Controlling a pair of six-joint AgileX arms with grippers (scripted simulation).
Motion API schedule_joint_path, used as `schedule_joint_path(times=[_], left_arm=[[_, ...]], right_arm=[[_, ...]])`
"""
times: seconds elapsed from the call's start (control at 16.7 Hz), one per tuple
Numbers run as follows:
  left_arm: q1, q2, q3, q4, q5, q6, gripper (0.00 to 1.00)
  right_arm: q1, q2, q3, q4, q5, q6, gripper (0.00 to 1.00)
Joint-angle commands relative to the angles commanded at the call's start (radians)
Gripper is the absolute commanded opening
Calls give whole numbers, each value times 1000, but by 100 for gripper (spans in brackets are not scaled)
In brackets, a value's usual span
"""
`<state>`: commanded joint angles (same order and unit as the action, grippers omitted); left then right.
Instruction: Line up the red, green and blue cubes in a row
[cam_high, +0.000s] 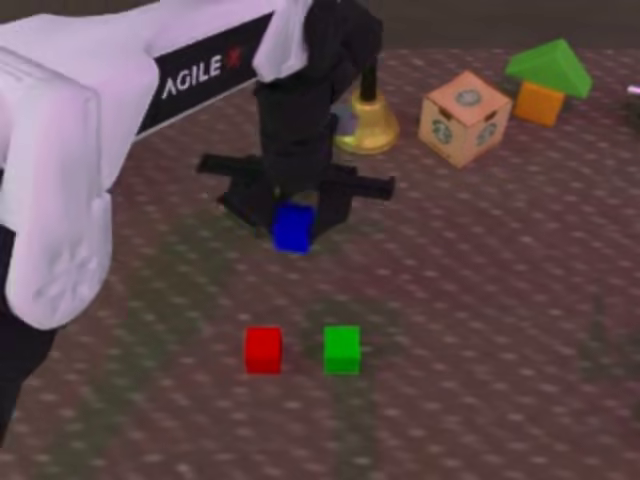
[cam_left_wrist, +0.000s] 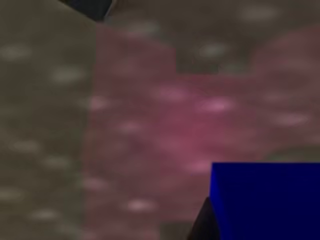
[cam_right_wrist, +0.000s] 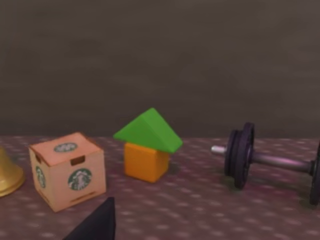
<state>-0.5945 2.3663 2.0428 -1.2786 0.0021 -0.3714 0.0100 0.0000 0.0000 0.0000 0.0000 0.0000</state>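
Note:
The red cube (cam_high: 263, 350) and the green cube (cam_high: 342, 350) sit side by side near the front of the table, a small gap between them. The blue cube (cam_high: 292, 230) is farther back, above that gap in the top view. My left gripper (cam_high: 292, 218) reaches down over it and is shut on it. In the left wrist view the blue cube (cam_left_wrist: 265, 200) fills the corner, and a dark fingertip (cam_left_wrist: 204, 225) presses against its edge. I cannot tell whether the cube rests on the table or hangs just above it. My right arm is parked beyond the top view's right edge.
A brass bell (cam_high: 366, 125) stands just behind my left gripper. At the back right are a peach box with round emblems (cam_high: 464, 117) and an orange block topped by a green wedge (cam_high: 545, 82). A dumbbell (cam_right_wrist: 245, 155) lies farther right.

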Motion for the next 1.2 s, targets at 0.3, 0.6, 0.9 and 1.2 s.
schedule_joint_path(times=[0.3,0.6,0.9,1.2], left_arm=[[-229,91,194,-91,-4,-397,0],[-342,119,286,-124,-11,-555,0],[-339,115,281,-119,-10,-554,0],[-336,127,152,21,-9,-554,0]], right_arm=[[0,0,0,0,0,0,100],[0,0,0,0,0,0,100],[0,0,0,0,0,0,100],[0,0,0,0,0,0,100]])
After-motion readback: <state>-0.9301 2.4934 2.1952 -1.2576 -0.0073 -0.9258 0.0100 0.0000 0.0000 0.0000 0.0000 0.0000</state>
